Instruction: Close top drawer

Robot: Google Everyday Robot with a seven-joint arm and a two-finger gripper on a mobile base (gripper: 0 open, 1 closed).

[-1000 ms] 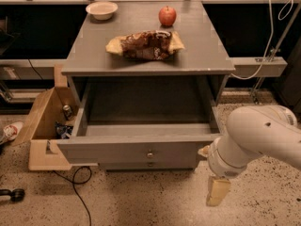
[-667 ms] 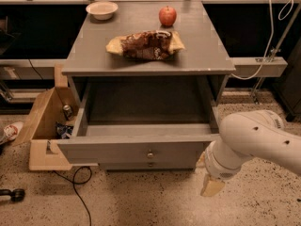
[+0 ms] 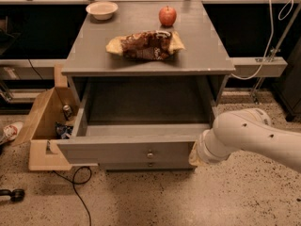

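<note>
The top drawer [image 3: 127, 150] of the grey cabinet stands pulled far out, its deep grey box [image 3: 141, 108] empty. A small round metal knob [image 3: 150, 155] sits at the centre of its flat front. My white arm [image 3: 244, 133] reaches in from the right. My gripper [image 3: 192, 155] is low at the right end of the drawer front, close against it. Only a beige tip shows past the wrist; the rest is hidden behind the arm.
The cabinet top [image 3: 202, 51] carries a chip bag [image 3: 146, 44], a red apple [image 3: 167, 16] and a white bowl [image 3: 102, 9]. A lower drawer knob [image 3: 150, 164] shows under the open drawer. A cardboard box [image 3: 44, 126] stands left, and a black cable [image 3: 75, 192] lies on the floor.
My arm has moved left and down, bringing the gripper to the right end of the drawer front. The drawer has not visibly moved.
</note>
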